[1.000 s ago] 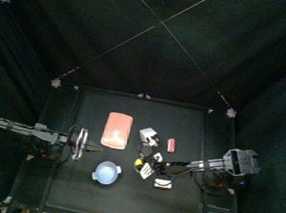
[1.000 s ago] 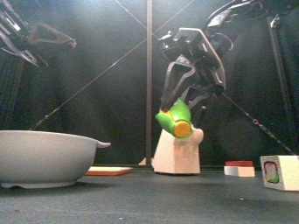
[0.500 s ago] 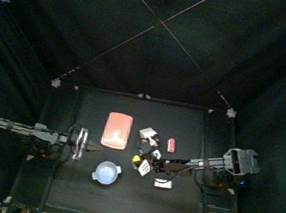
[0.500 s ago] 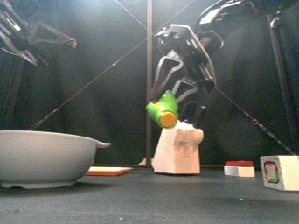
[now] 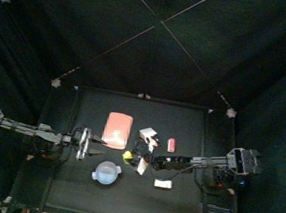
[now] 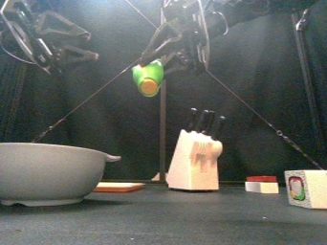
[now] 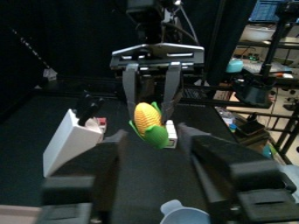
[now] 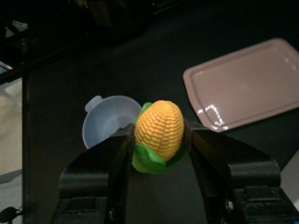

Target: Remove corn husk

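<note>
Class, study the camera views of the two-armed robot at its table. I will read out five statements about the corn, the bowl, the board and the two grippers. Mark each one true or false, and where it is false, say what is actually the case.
1. The right gripper holds the corn in the air. True.
2. The corn lies in the bowl. False: it is held up, well above the bowl.
3. The left gripper is shut on the corn. False: its fingers stand open and apart from the corn.
4. The husk is off the cob. False: green husk covers part of it.
5. The board lies flat on the table. True.
</note>
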You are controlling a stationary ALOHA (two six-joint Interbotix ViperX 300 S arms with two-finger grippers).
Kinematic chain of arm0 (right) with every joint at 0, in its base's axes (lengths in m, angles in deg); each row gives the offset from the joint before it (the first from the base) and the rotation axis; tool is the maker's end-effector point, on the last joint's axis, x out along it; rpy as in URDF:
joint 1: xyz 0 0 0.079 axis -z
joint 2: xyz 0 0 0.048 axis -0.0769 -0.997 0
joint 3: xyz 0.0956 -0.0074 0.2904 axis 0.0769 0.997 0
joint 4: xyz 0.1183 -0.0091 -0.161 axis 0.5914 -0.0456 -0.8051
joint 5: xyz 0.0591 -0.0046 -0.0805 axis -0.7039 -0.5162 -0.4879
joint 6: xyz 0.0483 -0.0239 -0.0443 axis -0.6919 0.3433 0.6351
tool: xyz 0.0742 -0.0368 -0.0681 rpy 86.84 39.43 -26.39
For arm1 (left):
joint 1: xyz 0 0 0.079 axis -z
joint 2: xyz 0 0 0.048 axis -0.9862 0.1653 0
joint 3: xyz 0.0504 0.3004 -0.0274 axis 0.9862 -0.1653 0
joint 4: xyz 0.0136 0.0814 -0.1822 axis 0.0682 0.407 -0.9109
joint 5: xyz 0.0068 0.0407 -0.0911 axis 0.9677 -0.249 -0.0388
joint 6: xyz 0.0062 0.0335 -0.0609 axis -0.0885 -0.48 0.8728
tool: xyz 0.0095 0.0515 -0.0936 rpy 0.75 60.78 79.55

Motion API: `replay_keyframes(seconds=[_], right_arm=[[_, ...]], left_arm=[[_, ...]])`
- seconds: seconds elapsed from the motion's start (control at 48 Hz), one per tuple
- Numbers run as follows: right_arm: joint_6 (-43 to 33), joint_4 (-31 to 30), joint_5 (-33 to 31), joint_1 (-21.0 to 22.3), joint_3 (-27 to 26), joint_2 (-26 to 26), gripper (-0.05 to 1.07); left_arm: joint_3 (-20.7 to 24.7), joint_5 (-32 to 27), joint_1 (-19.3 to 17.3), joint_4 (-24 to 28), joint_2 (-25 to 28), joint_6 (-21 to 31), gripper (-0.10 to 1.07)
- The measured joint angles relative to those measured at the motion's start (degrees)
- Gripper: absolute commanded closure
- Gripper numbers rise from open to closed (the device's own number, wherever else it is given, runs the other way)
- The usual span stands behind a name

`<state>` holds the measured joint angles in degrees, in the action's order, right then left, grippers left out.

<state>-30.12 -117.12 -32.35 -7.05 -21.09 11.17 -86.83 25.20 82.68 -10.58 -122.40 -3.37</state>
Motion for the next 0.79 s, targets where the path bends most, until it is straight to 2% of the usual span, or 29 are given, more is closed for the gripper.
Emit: replay_keyframes(seconds=[0.104,0.333,0.5,0.667,0.792], right_arm=[[-0.2,-2.8,0.6,1.3,-0.2,0.0,0.32],[-0.5,-4.7,2.1,2.1,-0.4,0.0,0.33],[-0.5,-5.7,3.1,1.6,0.3,0.0,0.33],[-0.5,-5.9,3.3,1.4,0.7,0.0,0.33],[-0.5,-6.0,3.2,1.4,1.3,0.1,0.33]], left_arm=[[1.0,0.4,0.1,-0.1,2.9,-0.1,-0.04],[1.5,2.0,0.2,-0.3,8.6,0.0,-0.04],[2.7,7.1,1.1,-1.8,15.1,0.1,-0.04],[6.5,11.0,1.5,-3.9,21.7,0.1,-0.04],[9.8,12.0,2.2,-7.7,25.2,0.2,-0.04]])
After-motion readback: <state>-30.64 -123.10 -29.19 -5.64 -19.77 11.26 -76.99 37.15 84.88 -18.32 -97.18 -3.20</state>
